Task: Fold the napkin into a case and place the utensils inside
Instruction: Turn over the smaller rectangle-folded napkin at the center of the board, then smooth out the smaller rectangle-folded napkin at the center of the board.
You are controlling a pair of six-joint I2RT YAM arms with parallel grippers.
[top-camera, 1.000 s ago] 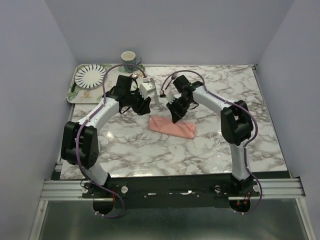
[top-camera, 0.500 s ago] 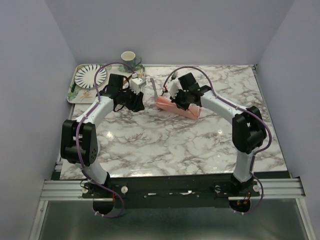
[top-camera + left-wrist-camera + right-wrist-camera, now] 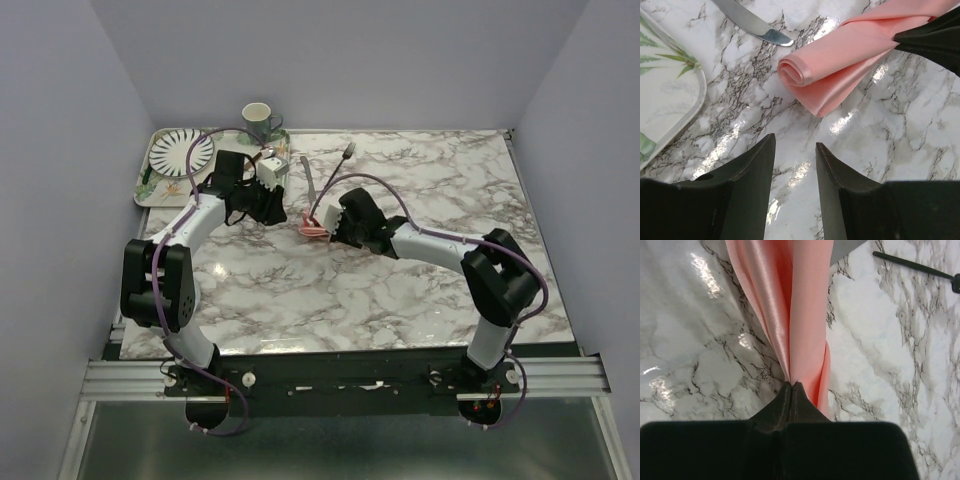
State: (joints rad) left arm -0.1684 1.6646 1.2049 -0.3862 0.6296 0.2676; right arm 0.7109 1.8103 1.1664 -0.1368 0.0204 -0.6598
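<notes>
One napkin (image 3: 785, 300) edge is pinched in my closed right end effector (image 3: 791, 386), probably for dragging. My left end effector (image 3: 794, 150) hangs half-open, empty.

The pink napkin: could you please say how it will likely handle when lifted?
Probably floppy: the napkin drapes in soft folds from the right gripper, shut on it. Its satin sheen suggests it may slip. Its rolled end could unroll.

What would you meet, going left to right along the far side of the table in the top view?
Plate → cup → knife → fork.
</notes>
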